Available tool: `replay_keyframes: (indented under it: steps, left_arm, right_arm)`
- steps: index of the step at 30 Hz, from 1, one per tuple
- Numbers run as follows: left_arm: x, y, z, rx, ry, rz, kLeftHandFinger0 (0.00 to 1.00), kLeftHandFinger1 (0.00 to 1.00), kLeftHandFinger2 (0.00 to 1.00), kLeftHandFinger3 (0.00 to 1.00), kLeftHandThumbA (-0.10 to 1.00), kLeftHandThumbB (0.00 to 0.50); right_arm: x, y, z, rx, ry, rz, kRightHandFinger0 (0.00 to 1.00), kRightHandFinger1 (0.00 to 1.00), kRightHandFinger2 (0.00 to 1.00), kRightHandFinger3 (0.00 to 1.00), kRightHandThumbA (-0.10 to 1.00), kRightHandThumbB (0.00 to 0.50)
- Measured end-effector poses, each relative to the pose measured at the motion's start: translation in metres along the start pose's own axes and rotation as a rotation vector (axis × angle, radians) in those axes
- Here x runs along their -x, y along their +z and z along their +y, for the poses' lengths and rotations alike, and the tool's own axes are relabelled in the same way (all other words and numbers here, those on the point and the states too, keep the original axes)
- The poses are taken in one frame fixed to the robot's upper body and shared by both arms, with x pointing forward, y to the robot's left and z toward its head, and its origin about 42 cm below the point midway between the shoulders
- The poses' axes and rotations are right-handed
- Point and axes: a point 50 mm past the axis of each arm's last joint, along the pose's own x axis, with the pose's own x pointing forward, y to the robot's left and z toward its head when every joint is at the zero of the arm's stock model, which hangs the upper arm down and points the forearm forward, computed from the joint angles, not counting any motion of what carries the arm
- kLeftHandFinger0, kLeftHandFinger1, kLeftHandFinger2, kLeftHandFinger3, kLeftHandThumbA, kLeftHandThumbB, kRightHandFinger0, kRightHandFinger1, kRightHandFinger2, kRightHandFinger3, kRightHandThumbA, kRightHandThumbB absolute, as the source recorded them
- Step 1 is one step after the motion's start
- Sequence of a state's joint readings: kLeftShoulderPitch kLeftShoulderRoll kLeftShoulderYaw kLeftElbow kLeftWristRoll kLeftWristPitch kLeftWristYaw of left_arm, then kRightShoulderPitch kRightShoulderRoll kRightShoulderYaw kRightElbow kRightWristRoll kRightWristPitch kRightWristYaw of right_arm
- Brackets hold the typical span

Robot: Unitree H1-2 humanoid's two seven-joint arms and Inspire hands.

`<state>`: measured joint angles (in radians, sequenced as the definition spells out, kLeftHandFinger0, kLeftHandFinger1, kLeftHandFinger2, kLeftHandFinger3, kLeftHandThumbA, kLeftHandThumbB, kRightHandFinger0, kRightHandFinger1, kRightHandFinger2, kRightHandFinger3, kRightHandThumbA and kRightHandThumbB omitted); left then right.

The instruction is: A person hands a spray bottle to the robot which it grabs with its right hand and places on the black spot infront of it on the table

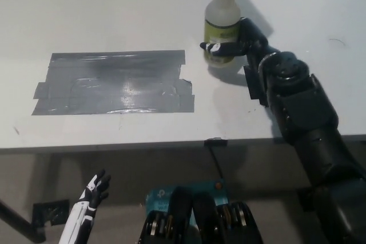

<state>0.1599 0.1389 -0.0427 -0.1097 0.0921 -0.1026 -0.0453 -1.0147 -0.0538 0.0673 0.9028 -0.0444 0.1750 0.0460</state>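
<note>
Seen from head view, looking steeply down. Black right arm (311, 130) entered from 5 o'clock at the bottom right corner, ran up and inward toward 1 o'clock, forearm lying over the table's near edge, wrist bent toward the bottle. Right hand (243, 41) wrapped round the lower body of the spray bottle (222, 18); fingers closed on it, one finger with white marking (220, 46) crossing the front of the yellow-green label, rest curled behind on the bottle's 3 o'clock side. Could not tell whether bottle base touched the table or hung just above it; shadow sat close beneath. Bottle upright, translucent white body, dark sprayer top cut off by the top edge at 12 o'clock. Located at upper middle of frame, about 1 o'clock from picture centre.

Patch of grey tape strips with a glossy sheen lay on the white table (68, 15) at about 9 to 10 o'clock from centre. Bottle stood off the patch, near its upper right corner, toward 2 o'clock from it, not touching. Black spot, a flat patch of black tape (254, 81), lay on the table under the wrist, partly hidden by it.

Left hand (94, 190), white with dark fingers, rested low at 7 o'clock, below the table's near edge, fingers spread apart, pointing up, holding nothing. Well apart from bottle and patch.
</note>
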Motion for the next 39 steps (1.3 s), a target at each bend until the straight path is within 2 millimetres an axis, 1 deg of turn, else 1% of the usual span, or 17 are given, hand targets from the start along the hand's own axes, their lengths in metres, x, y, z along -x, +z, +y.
replay_keyframes:
  steps: [4,5,7,13,15,16,18,19,20,21,22,23,25,27,30,33,39]
  left_arm:
    - [0.000,0.000,0.000,0.000,0.000,0.000,1.00,1.00,1.00,1.00,1.00,0.006]
    - [0.000,0.000,0.000,0.000,0.000,0.000,1.00,1.00,1.00,1.00,1.00,0.003]
    - [0.000,0.000,0.000,0.000,0.001,0.000,1.00,1.00,1.00,1.00,1.00,0.009]
    - [0.000,0.000,0.001,0.001,0.003,0.002,1.00,1.00,1.00,1.00,1.00,0.015]
    - [0.000,0.000,0.001,0.002,0.004,0.003,1.00,1.00,1.00,1.00,1.00,0.026]
    - [0.001,0.000,0.001,0.003,0.004,0.005,1.00,1.00,1.00,1.00,1.00,0.023]
    - [0.002,-0.001,0.001,0.004,0.004,0.009,1.00,1.00,1.00,1.00,1.00,0.025]
    - [0.002,-0.001,0.001,0.005,0.004,0.011,1.00,1.00,1.00,1.00,1.00,0.022]
    - [0.003,-0.002,0.001,0.006,0.004,0.012,1.00,1.00,1.00,1.00,1.00,0.021]
    - [0.003,-0.002,0.001,0.006,0.004,0.014,1.00,1.00,1.00,1.00,1.00,0.021]
    - [0.004,-0.002,0.001,0.007,0.004,0.016,1.00,1.00,1.00,1.00,1.00,0.027]
    - [0.004,-0.002,0.001,0.008,0.004,0.019,1.00,1.00,1.00,1.00,1.00,0.028]
    - [0.004,-0.003,0.001,0.010,0.005,0.022,1.00,1.00,1.00,1.00,1.00,0.026]
    - [0.003,-0.003,0.001,0.015,0.006,0.024,1.00,1.00,1.00,1.00,1.00,0.024]
    - [0.003,-0.002,0.001,0.019,0.006,0.023,1.00,1.00,1.00,1.00,1.00,0.032]
    - [0.003,-0.003,0.001,0.022,0.006,0.026,1.00,1.00,1.00,1.00,1.00,0.008]
    - [0.005,-0.004,0.001,0.025,0.007,0.031,1.00,1.00,1.00,1.00,1.00,0.043]
  right_arm:
    - [-0.001,-0.002,0.003,0.036,-0.010,-0.044,0.04,0.26,0.39,0.00,0.53,0.419]
    - [-0.001,-0.003,0.003,0.041,-0.013,-0.049,0.12,0.31,0.44,0.03,0.52,0.412]
    - [-0.001,-0.006,0.003,0.048,-0.019,-0.053,0.17,0.39,0.50,0.00,0.49,0.382]
    - [-0.001,-0.011,0.002,0.053,-0.022,-0.049,0.16,0.37,0.52,0.00,0.53,0.385]
    - [0.000,-0.012,0.001,0.056,-0.026,-0.052,0.06,0.38,0.54,0.13,0.52,0.402]
    - [0.001,-0.015,0.000,0.056,-0.030,-0.051,0.05,0.36,0.52,0.25,0.51,0.402]
    - [0.004,-0.021,-0.002,0.048,-0.039,-0.053,0.04,0.32,0.51,0.36,0.53,0.405]
    - [0.006,-0.024,-0.003,0.045,-0.044,-0.055,0.29,0.31,0.49,0.35,0.56,0.424]
    - [0.006,-0.026,-0.004,0.043,-0.047,-0.056,0.41,0.28,0.49,0.38,0.57,0.401]
    - [0.009,-0.030,-0.007,0.036,-0.056,-0.061,0.41,0.28,0.49,0.38,0.57,0.401]
    - [0.012,-0.034,-0.012,0.027,-0.067,-0.065,0.29,0.27,0.48,0.39,0.59,0.387]
    - [0.016,-0.038,-0.020,0.017,-0.087,-0.075,0.13,0.24,0.40,0.31,0.60,0.368]
    - [0.020,-0.039,-0.032,0.017,-0.110,-0.096,0.01,0.22,0.37,0.25,0.62,0.377]
    - [0.024,-0.036,-0.046,0.025,-0.137,-0.122,0.00,0.21,0.36,0.22,0.58,0.377]
    - [0.027,-0.031,-0.064,0.024,-0.172,-0.151,0.01,0.26,0.45,0.31,0.64,0.417]
    - [0.031,-0.031,-0.079,0.012,-0.203,-0.168,0.01,0.28,0.49,0.42,0.62,0.396]
    - [0.037,-0.047,-0.085,-0.001,-0.238,-0.158,0.00,0.23,0.44,0.39,0.60,0.357]
